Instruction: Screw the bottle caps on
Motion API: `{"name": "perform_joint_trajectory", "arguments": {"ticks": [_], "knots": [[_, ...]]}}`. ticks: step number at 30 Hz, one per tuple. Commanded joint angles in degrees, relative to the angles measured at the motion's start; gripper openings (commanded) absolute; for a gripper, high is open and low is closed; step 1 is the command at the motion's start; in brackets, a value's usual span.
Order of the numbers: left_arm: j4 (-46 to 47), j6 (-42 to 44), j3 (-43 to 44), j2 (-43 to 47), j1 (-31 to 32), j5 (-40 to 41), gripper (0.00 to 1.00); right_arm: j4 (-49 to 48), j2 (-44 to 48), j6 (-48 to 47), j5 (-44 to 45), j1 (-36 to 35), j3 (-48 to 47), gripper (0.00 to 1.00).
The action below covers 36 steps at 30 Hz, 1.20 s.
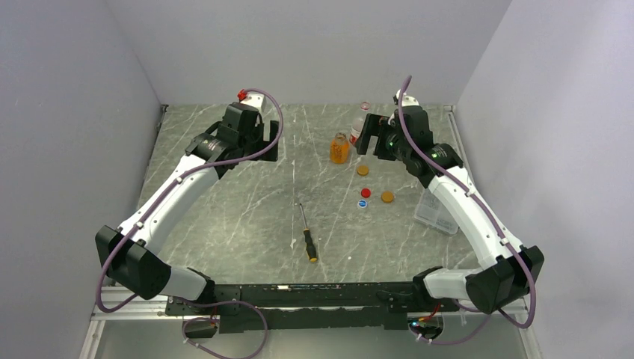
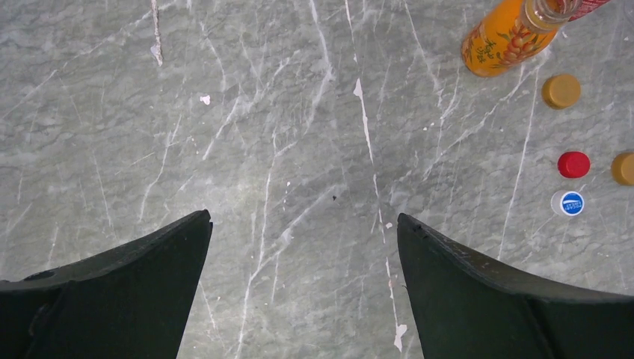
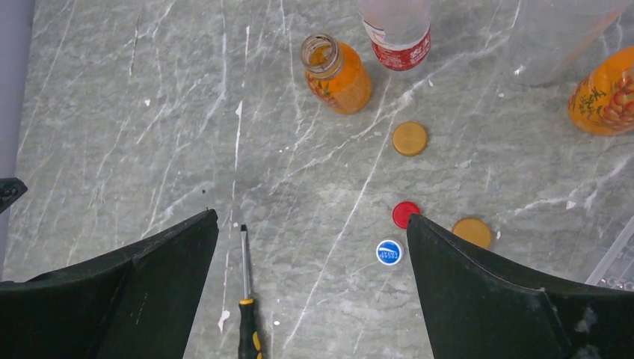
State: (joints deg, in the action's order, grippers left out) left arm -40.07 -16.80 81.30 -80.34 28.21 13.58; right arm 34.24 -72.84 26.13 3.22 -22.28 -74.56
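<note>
Amber bottle (image 3: pixel 336 75) and orange cap (image 3: pixel 410 138) lie straight ahead of the right jaws, which are wide and hold nothing.
The bottle stands upright and uncapped near the far edge of the desk (image 1: pixel 224 217), right of the middle. The orange cap lies flat between the bottle and the jaws. A red cap (image 3: pixel 406 214) and a blue cap (image 3: pixel 389 252) lie close beside the right finger. The right arm (image 1: pixel 456 194) is the nearer one, reached forward with its jaws tilted well forward. The left arm (image 1: pixel 172 194) hangs toward the far left corner, its jaws also wide and empty, well apart from the caps.
</note>
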Motion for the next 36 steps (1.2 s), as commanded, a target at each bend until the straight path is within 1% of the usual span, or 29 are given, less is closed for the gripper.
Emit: {"name": "perform_joint_trajectory", "arguments": {"ticks": [1,8,13,22,24,28,30,33,36], "knots": [[0.9,2.3,-0.2,1.6,0.1,1.0,0.99,0.0,-0.9,-0.5,2.2,-0.4,-3.9,1.0],[0.2,3.8,-1.5,1.9,0.0,-0.7,0.99,4.9,-5.8,-1.2,7.1,-1.1,-12.2,0.99],[0.6,3.9,-2.8,3.5,0.0,-2.0,0.99,6.3,-10.4,-3.0,10.8,-1.1,-19.8,0.96],[0.5,2.9,-4.5,6.0,0.0,-3.5,0.99,9.1,-24.9,-8.8,16.3,-1.0,-36.0,0.9],[0.5,2.6,-5.1,6.7,0.1,-3.7,0.99,9.9,-28.6,-9.8,16.9,-0.9,-40.1,0.87],[0.1,2.8,-5.3,7.3,0.1,-3.6,0.99,12.5,-36.8,-11.5,17.2,-0.5,-49.5,0.78],[0.2,2.9,-5.4,7.8,0.0,-3.3,0.99,13.5,-39.7,-12.2,17.7,-0.3,-52.6,0.74],[0.3,3.2,-5.6,8.2,0.0,-3.1,0.99,13.6,-42.0,-12.5,18.3,0.2,-54.6,0.68],[0.1,3.3,-5.4,8.1,0.1,-3.3,0.99,13.4,-42.7,-12.2,18.2,0.9,-54.4,0.63]]}}
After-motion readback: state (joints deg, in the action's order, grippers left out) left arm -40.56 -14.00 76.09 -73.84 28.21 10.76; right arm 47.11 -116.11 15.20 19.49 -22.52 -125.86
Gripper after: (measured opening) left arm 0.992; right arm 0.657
